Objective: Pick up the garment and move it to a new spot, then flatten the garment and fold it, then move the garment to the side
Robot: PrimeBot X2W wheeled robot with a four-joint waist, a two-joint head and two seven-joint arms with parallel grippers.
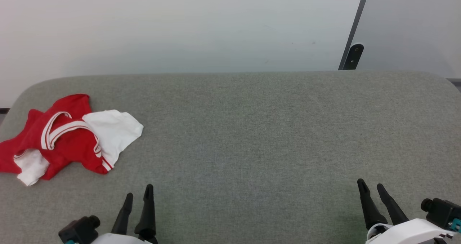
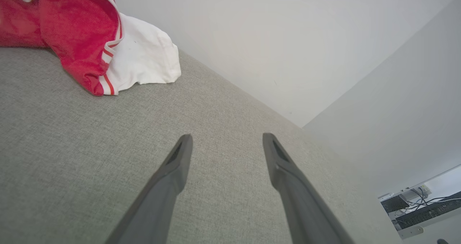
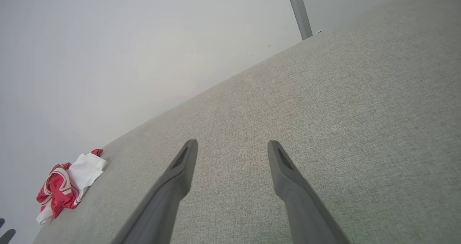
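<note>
Grey fabric-covered table (image 1: 252, 128), rounded far corners; crumpled red-and-white garment (image 1: 68, 137) lying at far left end.

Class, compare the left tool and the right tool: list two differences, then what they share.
The left tool sits close to the crumpled garment; the right tool is far from it. In the head view the left tool leans slightly right, while the right tool leans left. Both are open and empty.
</note>
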